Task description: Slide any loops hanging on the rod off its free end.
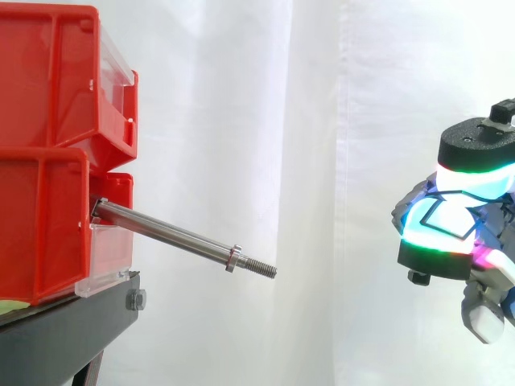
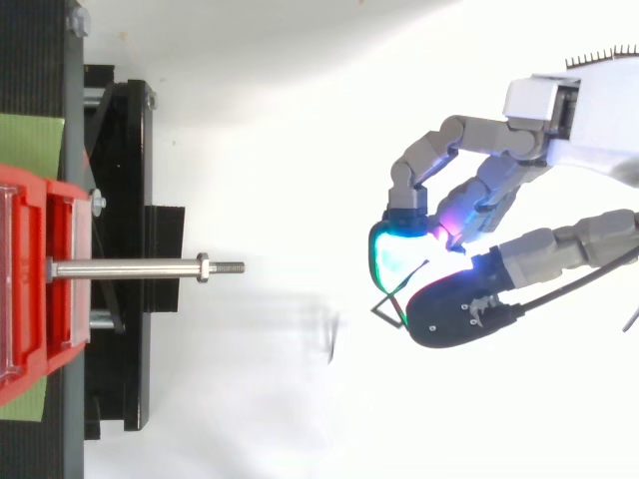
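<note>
Robot hand (image 2: 499, 180) is hanging well to the right of the rod, its fingers curling in and apparently pinching a thin dark loop (image 2: 384, 299) between the glowing pads (image 2: 399, 244). The rod (image 1: 173, 233) is jutting out of the lower red bin (image 1: 48, 225), sloping slightly down toward its threaded free end (image 1: 261, 268), and nothing is hanging on it. The task is looking finished, so the risks are lying in what is being carried. The pinch is looking shallow, so the loop could be slipping out and dropping beyond the black stand (image 1: 72, 322). If the robot hand is sent back, its bulky pads could be knocking the rod's tip, and any loop could be snagging on the nut (image 1: 233, 257).
</note>
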Motion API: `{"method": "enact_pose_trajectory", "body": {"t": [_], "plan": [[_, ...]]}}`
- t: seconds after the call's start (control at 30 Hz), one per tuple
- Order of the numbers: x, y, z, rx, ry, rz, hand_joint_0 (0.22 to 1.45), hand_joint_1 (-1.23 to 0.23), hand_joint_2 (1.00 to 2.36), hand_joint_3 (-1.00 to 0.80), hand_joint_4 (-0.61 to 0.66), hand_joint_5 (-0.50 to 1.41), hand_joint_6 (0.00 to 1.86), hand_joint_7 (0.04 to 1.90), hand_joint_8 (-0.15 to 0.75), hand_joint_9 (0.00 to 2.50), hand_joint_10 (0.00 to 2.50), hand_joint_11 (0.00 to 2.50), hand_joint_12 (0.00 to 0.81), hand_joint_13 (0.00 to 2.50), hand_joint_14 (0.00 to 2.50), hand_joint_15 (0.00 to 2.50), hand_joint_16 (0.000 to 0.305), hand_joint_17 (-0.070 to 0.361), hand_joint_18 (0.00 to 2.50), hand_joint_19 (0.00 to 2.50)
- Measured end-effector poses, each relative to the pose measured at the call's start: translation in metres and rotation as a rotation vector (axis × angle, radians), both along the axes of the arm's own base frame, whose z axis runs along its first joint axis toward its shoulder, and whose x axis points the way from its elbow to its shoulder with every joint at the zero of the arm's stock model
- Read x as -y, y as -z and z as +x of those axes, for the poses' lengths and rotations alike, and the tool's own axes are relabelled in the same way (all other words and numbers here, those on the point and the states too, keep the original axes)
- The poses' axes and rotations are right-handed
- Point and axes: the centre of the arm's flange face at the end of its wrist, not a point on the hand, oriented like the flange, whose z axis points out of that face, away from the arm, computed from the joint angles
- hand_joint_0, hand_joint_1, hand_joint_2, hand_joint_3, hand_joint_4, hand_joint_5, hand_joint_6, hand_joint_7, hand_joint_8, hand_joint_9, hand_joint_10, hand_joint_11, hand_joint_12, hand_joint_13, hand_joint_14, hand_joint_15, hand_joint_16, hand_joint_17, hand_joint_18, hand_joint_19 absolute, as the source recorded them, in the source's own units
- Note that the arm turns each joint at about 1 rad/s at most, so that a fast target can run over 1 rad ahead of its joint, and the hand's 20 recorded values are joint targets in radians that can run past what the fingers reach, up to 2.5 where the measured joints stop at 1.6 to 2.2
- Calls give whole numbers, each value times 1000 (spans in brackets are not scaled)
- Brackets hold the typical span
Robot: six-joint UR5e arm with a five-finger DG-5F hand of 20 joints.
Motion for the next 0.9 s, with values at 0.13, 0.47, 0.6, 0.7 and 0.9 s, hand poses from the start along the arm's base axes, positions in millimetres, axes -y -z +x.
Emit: {"method": "enact_pose_trajectory", "body": {"t": [0.13,0.47,0.6,0.7,0.9], "plan": [[0,0,0,1,4,8,672,-800,1005,-437,10,-170,920,894,255,961,28,725,345,733,18,422,49,109,765,442],[-1,0,0,3,7,19,618,-720,1005,-445,13,-139,912,974,252,1028,27,712,346,757,18,426,48,107,775,467],[-2,0,0,3,7,19,590,-617,1003,-461,13,-128,898,982,256,1045,29,699,347,762,18,430,48,108,778,466],[-2,0,0,3,7,19,587,-593,1004,-461,22,-125,895,964,256,1051,28,690,352,762,18,434,48,108,779,473],[-2,0,0,2,6,19,574,-630,1001,-485,43,-121,872,958,261,1050,28,692,351,766,18,433,49,110,781,472]]}}
